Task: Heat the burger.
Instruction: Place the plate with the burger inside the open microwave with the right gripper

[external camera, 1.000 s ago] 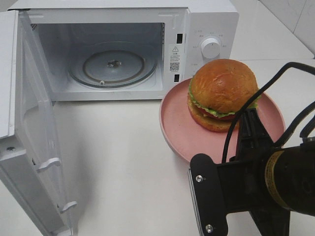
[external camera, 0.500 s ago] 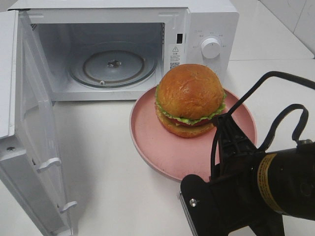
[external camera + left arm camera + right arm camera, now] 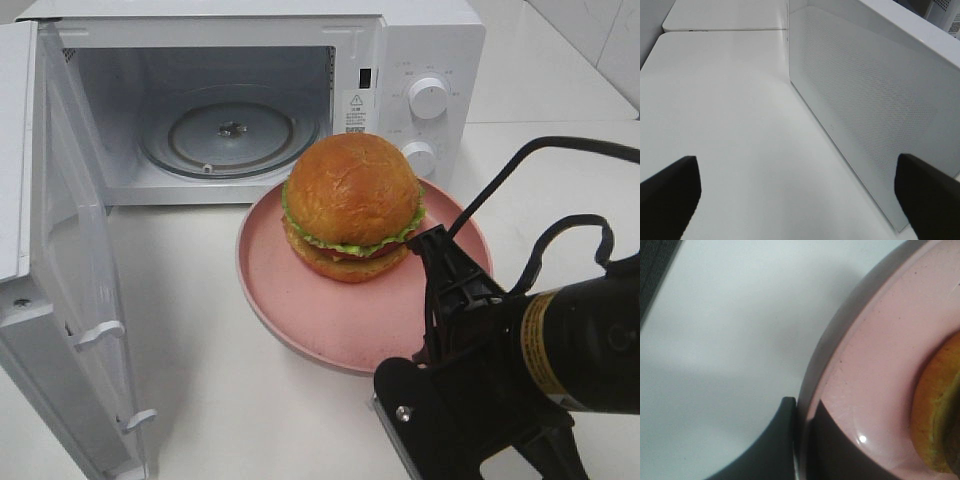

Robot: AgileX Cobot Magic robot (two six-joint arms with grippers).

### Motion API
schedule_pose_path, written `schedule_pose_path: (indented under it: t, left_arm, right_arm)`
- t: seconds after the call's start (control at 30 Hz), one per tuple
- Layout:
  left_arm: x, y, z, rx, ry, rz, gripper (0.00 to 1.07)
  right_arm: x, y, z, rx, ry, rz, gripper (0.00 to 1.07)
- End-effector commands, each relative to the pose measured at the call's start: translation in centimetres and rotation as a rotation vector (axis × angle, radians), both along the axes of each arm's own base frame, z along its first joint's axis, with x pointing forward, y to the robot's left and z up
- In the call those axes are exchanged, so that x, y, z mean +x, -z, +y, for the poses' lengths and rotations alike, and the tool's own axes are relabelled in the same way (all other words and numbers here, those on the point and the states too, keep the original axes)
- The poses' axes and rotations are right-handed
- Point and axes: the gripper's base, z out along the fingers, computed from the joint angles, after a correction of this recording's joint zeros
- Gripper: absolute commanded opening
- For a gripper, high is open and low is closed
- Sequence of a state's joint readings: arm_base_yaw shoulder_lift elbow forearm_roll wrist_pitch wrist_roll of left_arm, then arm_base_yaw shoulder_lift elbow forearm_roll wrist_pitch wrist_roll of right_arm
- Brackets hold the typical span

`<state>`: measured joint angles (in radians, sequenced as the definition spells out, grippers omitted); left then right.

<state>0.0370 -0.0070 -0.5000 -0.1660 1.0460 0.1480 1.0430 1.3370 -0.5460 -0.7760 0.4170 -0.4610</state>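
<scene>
Your right gripper is pinching the plate rim, with the burger on it, just in front of the open microwave. Your left gripper is spread wide beside the microwave's door.

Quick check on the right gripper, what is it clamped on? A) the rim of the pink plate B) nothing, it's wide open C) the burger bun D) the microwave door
A: in the right wrist view the right gripper has one finger on each side of the rim of the pink plate and is shut on it. The burger sits on the plate untouched.
</scene>
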Motion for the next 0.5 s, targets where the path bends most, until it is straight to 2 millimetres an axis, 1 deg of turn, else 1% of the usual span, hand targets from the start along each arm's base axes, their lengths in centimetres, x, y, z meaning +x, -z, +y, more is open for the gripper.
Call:
schedule_pose_path:
  t: [0.03,0.2,0.4,0.5]
  left_arm:
    - [-0.2,0.0,-0.1,-0.008,0.008,-0.024,1.00]
    - [-0.2,0.0,-0.1,-0.008,0.008,-0.024,1.00]
    - [-0.2,0.0,-0.1,-0.008,0.008,-0.024,1.00]
    - [-0.2,0.0,-0.1,-0.008,0.008,-0.024,1.00]
  right_arm:
    - [0.9,-0.7,0.0,-0.002,-0.073,-0.037,0.00]
    - [1.6,-0.6,-0.4,0.009,-0.110,-0.017,0.00]
    - [2.4,-0.5,-1.3,-0.031,-0.149,-0.008,0.00]
    - [2.8,-0.5,-1.6,-0.010,-0.161,0.007,0.00]
